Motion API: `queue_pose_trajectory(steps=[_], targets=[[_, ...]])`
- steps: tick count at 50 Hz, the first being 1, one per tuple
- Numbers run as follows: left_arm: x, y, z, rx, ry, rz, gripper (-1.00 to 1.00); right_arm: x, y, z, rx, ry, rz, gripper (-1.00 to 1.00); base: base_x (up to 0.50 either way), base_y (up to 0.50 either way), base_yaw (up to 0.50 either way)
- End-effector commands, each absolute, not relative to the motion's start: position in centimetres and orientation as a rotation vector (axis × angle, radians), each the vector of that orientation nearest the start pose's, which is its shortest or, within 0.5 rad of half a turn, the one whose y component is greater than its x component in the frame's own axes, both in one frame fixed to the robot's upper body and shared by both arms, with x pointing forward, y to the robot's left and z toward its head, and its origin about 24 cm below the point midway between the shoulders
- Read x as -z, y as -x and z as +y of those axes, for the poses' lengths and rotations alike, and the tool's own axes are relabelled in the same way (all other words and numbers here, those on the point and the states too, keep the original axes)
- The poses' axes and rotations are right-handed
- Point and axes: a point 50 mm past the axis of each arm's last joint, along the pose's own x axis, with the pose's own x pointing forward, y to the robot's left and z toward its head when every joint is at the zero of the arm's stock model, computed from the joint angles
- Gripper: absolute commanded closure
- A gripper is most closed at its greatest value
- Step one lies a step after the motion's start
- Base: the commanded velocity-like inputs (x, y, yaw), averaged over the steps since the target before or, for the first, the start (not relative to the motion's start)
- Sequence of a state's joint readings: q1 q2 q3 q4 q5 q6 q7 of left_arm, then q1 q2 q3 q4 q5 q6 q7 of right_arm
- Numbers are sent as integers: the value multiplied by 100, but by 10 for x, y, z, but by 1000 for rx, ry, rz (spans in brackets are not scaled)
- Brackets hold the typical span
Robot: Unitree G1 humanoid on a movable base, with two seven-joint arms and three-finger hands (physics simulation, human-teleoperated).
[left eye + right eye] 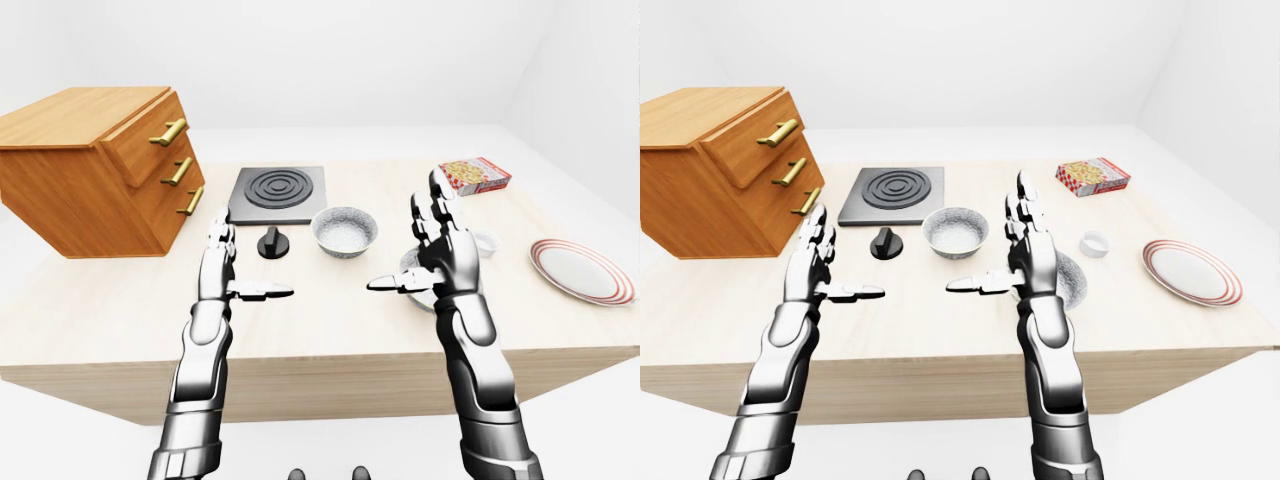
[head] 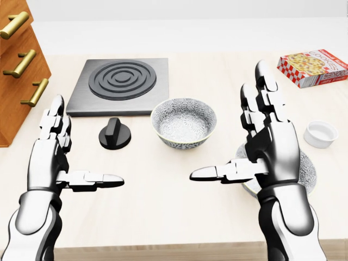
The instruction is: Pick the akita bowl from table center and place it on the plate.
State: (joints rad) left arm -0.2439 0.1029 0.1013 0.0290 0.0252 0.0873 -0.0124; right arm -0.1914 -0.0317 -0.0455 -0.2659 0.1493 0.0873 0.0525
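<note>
The akita bowl, grey-patterned with a pale inside, stands upright at the table's middle, just below the stove plate. The red-rimmed white plate lies near the table's right edge. My right hand hovers open to the right of the bowl, fingers pointing up the view and thumb stretched left, touching nothing. It partly hides a second patterned bowl. My left hand is open too, left of the bowl and below the black knob, thumb pointing right.
A dark stove plate with rings sits above the bowl. A wooden drawer cabinet fills the table's left. A small white ramekin and a red food box stand on the right.
</note>
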Motion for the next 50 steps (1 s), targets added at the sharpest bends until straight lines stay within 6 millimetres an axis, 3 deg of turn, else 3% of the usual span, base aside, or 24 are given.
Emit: queue_pose_trajectory(steps=[1, 41, 50], targets=[[-108, -297, 173, -35, -122, -185, -100, -151, -275, -145, -117, -124, -397, -100, 0, -50, 0], [-103, -296, 178, -48, -118, -163, -100, -146, -270, -141, -153, -92, -381, -100, 6, -50, 0], [-101, -297, 179, -53, -117, -152, -100, -142, -269, -141, -155, -83, -366, -100, 16, -9, 0]])
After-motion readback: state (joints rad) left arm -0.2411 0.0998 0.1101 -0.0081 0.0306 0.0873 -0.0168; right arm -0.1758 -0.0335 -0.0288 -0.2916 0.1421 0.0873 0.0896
